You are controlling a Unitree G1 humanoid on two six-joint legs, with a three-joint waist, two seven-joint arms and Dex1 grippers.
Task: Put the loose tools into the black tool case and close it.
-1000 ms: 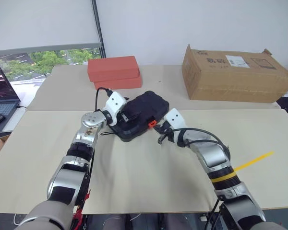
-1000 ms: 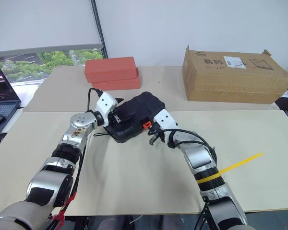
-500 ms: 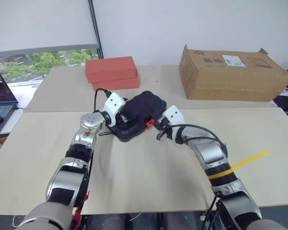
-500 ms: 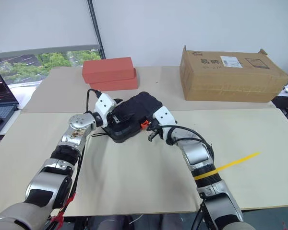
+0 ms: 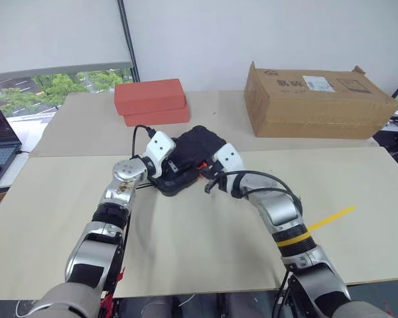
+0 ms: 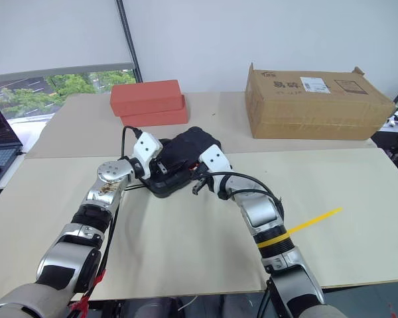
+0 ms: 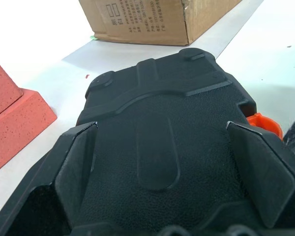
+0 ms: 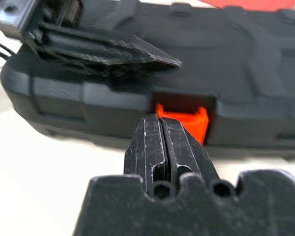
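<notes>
On the table's middle sat the black tool case (image 5: 189, 159), steadied by the spread left gripper (image 7: 162, 162); the clenched, empty right gripper (image 8: 163, 142) met the orange latch (image 8: 183, 117) and risked glancing off, leaving it unlatched

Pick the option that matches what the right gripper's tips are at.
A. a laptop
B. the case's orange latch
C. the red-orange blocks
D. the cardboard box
B: the right gripper, fingers shut together, has its tips at the orange latch on the front of the closed black tool case.
</notes>
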